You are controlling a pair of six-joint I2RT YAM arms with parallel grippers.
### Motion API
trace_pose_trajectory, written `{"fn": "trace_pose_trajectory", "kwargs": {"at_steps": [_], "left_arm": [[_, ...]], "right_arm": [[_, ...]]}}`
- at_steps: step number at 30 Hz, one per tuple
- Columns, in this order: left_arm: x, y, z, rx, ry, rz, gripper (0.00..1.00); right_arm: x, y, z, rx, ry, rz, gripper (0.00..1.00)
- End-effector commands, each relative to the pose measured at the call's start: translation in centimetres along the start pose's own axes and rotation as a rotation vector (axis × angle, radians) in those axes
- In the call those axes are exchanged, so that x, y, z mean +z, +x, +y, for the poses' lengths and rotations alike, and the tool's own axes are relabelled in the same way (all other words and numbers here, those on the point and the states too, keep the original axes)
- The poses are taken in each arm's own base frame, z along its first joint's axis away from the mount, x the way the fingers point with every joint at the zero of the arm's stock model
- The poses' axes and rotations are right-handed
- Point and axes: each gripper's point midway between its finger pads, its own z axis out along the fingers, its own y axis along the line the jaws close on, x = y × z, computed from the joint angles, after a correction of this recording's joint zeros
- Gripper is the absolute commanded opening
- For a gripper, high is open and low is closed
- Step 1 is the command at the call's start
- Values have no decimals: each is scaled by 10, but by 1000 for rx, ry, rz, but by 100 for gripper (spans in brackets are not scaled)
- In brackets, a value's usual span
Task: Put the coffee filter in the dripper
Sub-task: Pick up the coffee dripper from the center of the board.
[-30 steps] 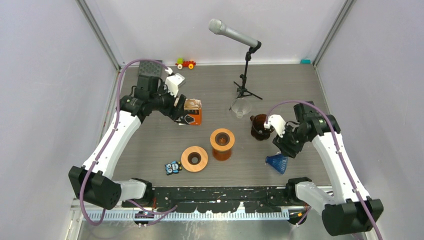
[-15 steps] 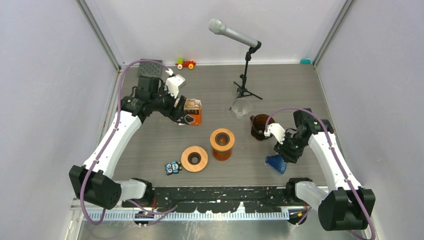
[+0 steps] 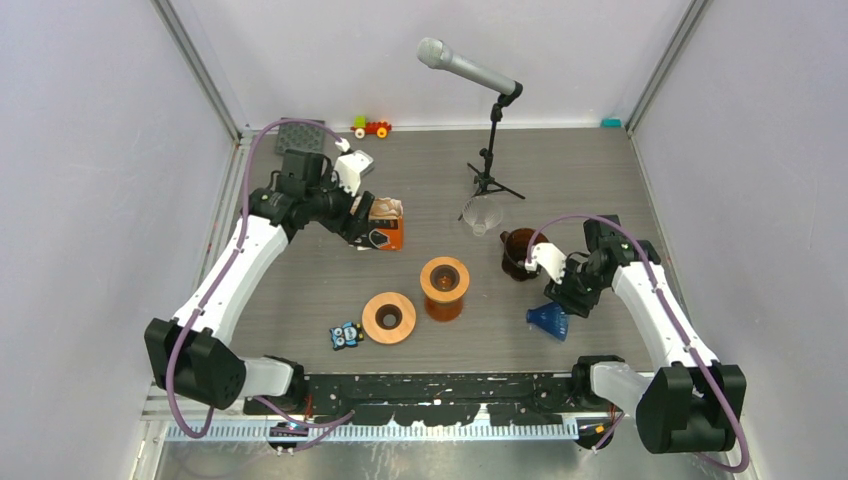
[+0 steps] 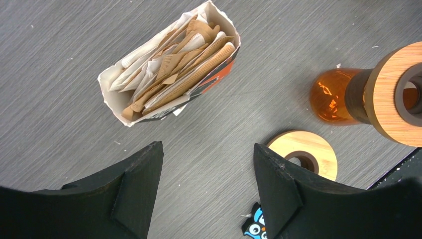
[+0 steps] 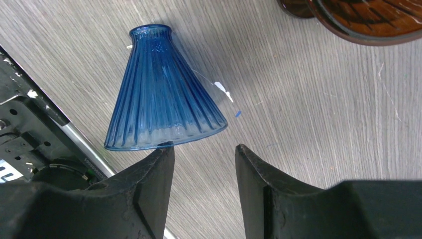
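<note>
Right gripper (image 5: pixel 204 149) fingers apart, empty, one tip at the dripper (image 5: pixel 161 94) rim. Left gripper (image 4: pixel 206 147) apart, empty, over filter box (image 4: pixel 169 64). Right arm has shifted left since a second ago.

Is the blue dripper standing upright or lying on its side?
On its side: the blue dripper lies with its ribbed wall along the table, both ends facing sideways.

I see a glossy, ribbed blue glass dripper (image 5: pixel 164 94) on the matt, grey wood-grain worktop (image 5: pixel 323 124). Creased brown paper filters (image 4: pixel 184 67) sit in a white card box (image 4: pixel 111 95).
</note>
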Motion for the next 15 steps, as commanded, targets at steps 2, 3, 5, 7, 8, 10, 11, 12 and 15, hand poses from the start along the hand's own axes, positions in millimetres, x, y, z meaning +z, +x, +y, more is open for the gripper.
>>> {"fn": "trace_pose_trajectory", "kwargs": {"at_steps": [2,3,5,7,8,10,11,12,15], "left_arm": [[3,-16,8,29,-21,-38,68],[3,-15,8,26,-20,-33,68],[5,-14,8,22,-17,-23,68],[5,-16,8,23,-17,-25,68],[5,-15,8,22,-17,-24,68],[5,-16,9,20,-18,-26,68],[5,-16,9,20,-16,-24,68],[5,-15,8,19,-15,-23,68],[5,-15,7,18,-11,-24,68]], "right_arm": [[8,-8,4,-31,-33,-59,54],[9,-9,6,-29,-38,-67,54],[10,-11,9,-21,-49,-82,54],[9,-14,13,-13,-62,-101,54],[8,-16,15,-10,-71,-111,54],[5,-20,16,-6,-77,-129,55],[3,-22,18,-6,-82,-136,55],[1,-24,20,-5,-91,-144,56],[-4,-28,22,-9,-97,-161,58]]}}
